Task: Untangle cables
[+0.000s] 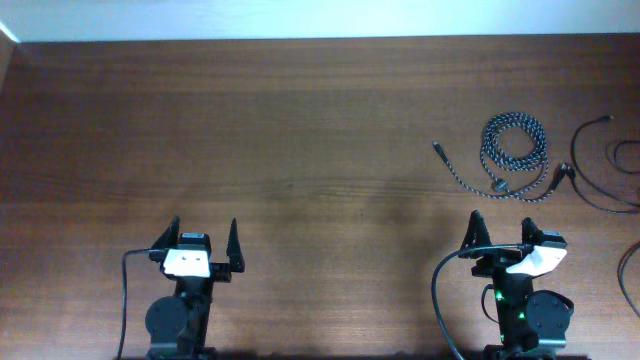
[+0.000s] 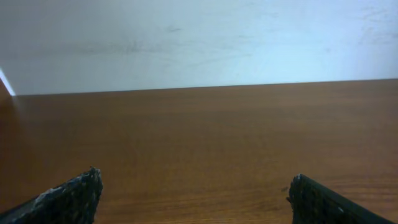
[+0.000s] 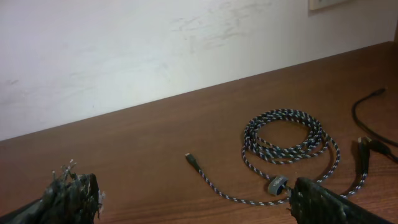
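Both arms are parked at the near edge of the table (image 1: 300, 120), well apart from each other.

Left gripper (image 1: 204, 232): jaws spread wide with nothing between them. The wrist view shows only bare wood and the white wall (image 2: 199, 37) between the fingertips (image 2: 87, 186).

Right gripper (image 1: 500, 228): jaws also spread wide and holding nothing. It points at the cables from the near side without touching any of them.

Speckled cord (image 1: 515, 142): on the table's right side, just beyond the right gripper. Most of it is wound in a loose flat coil. One tail runs out to the left and ends in a small plug (image 3: 191, 158). A small grey tie or clip (image 3: 277, 185) sits on the near stretch of the cord.

Black cords (image 1: 590, 170): right of the coil, running to the right edge and partly out of frame. One black plug end (image 3: 364, 155) lies just beside the speckled cord's outer loop. I can't tell whether they touch or cross there. Another thin black loop (image 1: 628, 155) sits at the far right edge and is cut off by the frame.
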Motion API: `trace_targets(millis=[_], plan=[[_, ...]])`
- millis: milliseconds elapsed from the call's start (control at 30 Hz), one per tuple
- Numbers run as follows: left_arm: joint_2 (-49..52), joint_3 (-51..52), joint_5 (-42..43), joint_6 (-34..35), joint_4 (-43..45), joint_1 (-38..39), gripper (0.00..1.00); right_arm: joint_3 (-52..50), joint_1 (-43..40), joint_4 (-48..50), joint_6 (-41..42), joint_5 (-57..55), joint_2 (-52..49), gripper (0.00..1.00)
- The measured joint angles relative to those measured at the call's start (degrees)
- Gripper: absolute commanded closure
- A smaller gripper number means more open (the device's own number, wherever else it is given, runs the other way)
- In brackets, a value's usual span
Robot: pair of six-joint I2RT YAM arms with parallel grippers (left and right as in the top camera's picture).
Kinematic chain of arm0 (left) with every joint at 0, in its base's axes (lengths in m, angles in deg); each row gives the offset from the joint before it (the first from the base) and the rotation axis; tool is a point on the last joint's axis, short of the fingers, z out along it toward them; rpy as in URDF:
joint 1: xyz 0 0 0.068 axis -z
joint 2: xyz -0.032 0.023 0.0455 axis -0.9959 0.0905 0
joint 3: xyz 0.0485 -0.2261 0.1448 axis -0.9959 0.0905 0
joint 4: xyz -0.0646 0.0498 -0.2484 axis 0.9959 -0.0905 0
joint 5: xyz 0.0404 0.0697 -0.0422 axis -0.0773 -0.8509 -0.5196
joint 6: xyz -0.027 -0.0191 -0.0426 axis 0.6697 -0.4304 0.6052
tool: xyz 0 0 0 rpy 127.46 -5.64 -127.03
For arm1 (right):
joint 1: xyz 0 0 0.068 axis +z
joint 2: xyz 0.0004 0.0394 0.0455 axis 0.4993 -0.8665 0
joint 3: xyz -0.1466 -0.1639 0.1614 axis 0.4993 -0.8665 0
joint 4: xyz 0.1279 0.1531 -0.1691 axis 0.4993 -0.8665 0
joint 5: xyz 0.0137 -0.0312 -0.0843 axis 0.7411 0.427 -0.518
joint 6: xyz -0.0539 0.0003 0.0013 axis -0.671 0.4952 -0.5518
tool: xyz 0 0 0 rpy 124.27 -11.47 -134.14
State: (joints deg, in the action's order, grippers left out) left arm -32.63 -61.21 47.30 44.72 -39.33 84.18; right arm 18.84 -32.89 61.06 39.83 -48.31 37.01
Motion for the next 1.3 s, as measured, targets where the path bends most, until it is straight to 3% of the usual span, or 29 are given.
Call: trace_targets(millis=[1300], plan=[[0.00, 0.00, 0.26, -1.84, 0.02, 0.00, 0.01, 0.00, 0.00, 0.02, 0.02, -0.02, 0.00, 0.01]])
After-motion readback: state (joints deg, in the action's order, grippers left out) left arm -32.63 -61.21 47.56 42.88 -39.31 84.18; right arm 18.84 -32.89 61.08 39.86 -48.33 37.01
